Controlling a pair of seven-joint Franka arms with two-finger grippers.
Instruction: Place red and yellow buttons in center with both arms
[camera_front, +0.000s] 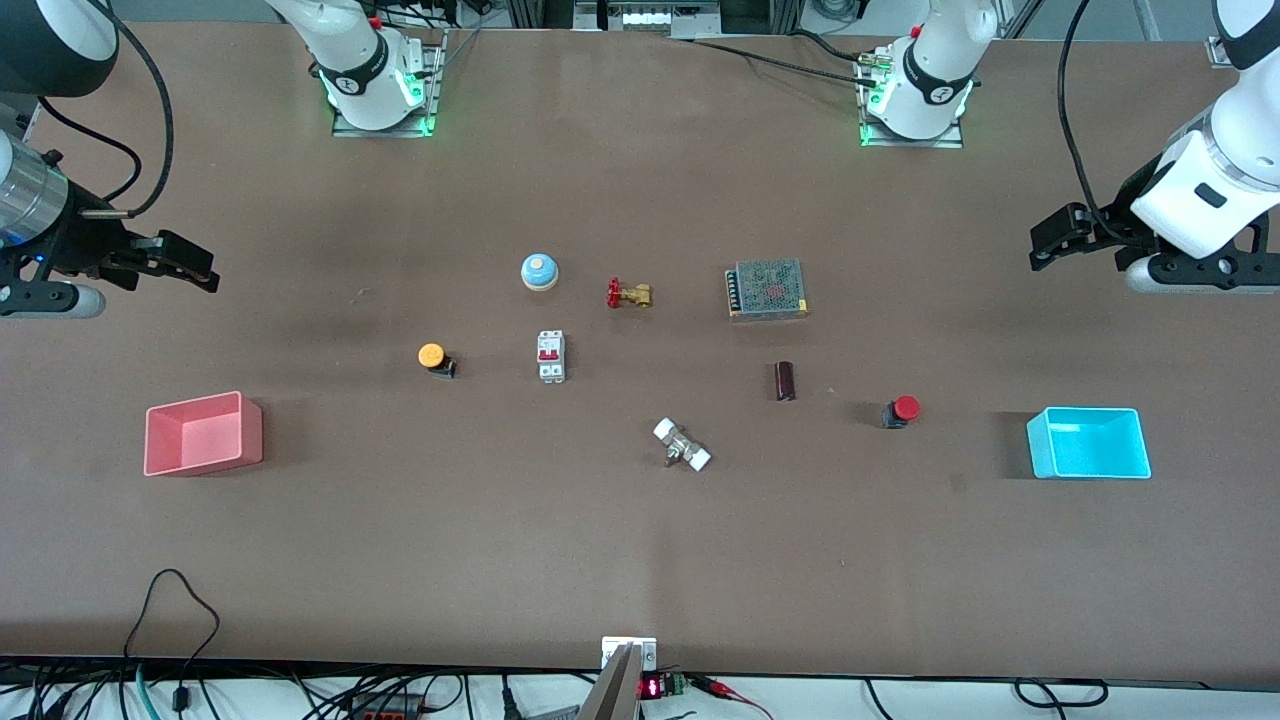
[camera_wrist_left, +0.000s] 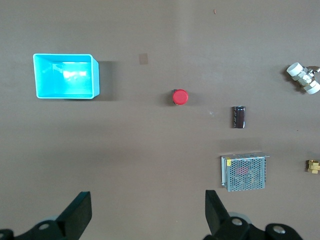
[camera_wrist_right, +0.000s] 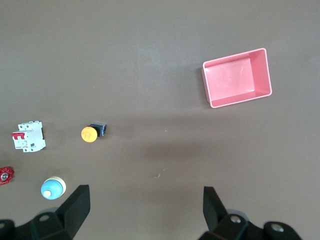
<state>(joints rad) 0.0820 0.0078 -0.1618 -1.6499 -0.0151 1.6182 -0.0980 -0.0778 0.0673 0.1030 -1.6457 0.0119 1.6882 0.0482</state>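
Note:
The yellow button stands upright on the brown table, toward the right arm's end; it also shows in the right wrist view. The red button sits toward the left arm's end, beside the cyan bin, and shows in the left wrist view. My right gripper is open and empty, held high over the table's edge at its own end. My left gripper is open and empty, held high over its own end. The bare center lies between the buttons.
A white breaker, blue bell, brass valve with a red handle, mesh power supply, dark cylinder and white fitting stand around the middle. A pink bin and a cyan bin sit at the ends.

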